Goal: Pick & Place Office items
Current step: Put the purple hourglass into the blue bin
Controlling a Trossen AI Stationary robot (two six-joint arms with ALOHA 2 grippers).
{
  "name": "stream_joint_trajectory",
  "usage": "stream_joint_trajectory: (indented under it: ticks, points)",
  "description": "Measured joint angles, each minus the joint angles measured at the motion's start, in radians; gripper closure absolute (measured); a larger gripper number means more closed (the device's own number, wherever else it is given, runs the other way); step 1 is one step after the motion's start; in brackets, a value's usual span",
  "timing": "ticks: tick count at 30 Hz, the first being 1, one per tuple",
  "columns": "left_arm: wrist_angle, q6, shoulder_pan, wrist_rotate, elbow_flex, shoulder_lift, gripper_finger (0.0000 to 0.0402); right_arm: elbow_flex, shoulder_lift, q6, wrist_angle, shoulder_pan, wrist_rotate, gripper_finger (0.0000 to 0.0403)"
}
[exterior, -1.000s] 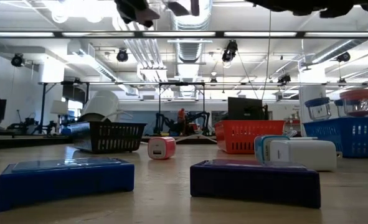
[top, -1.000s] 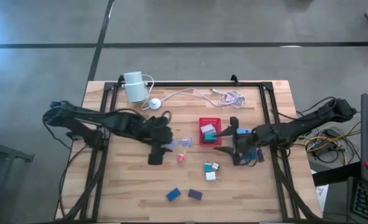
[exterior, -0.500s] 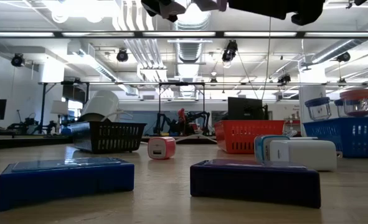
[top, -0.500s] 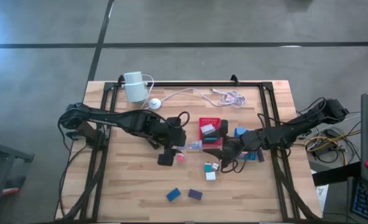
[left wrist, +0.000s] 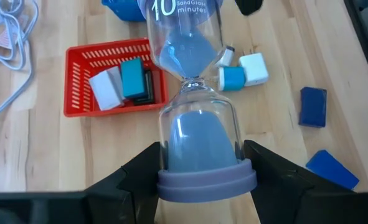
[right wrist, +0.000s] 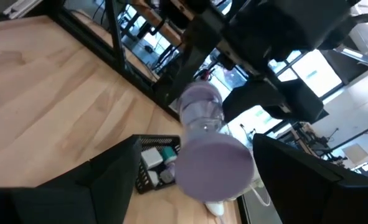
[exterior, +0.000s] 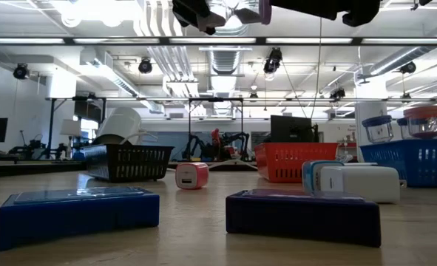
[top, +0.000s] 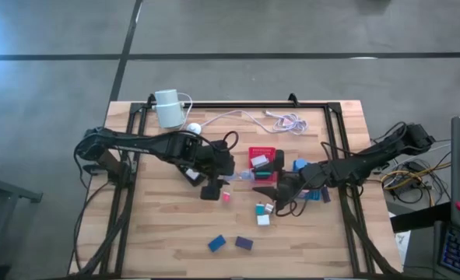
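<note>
An hourglass (top: 242, 178) lies level above the surface (top: 159, 233) just left of the tray (top: 263, 164), between the left gripper (top: 223, 177) and right gripper (top: 270, 187); loose blocks (top: 262, 215) sit below the tray.

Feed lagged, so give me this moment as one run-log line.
left gripper: shut on clear purple-capped sand timer, mid-air | right gripper: open around timer's other end | red mesh tray: below
</note>
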State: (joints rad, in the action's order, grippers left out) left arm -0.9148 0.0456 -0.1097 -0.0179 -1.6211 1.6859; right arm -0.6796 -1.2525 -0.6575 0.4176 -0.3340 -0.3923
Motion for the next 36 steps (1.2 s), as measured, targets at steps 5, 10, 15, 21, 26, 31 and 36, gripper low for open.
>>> stream_joint_trajectory:
  ticks: [5,10,15,21,26,31,36]
  points:
    - [0.023,0.0,0.0,0.028,0.003,0.0,0.0204,0.0,-0.009,-0.015,0.018,0.0,-0.004,0.0101]
    - [0.035,0.0,0.0,0.038,0.003,0.0,0.0204,0.001,-0.011,-0.017,0.037,0.0,-0.024,0.0109]
    - [0.037,0.0,0.0,0.041,0.003,0.0,0.0204,0.001,-0.011,-0.023,0.046,0.0,-0.027,0.0116]
    - [0.043,0.001,0.002,0.046,0.003,0.013,0.0204,0.001,-0.011,-0.02,0.046,0.002,-0.027,0.0128]
    - [0.04,0.011,0.005,0.048,-0.009,0.035,0.0204,0.001,-0.012,-0.018,0.041,0.001,-0.022,0.0138]
    - [0.038,0.015,0.005,0.048,-0.032,0.035,0.0204,0.003,-0.012,-0.016,0.021,0.001,-0.021,0.0138]
    - [0.024,0.015,0.005,0.049,-0.049,0.034,0.0204,0.003,-0.012,-0.018,0.027,0.001,-0.02,0.0122]
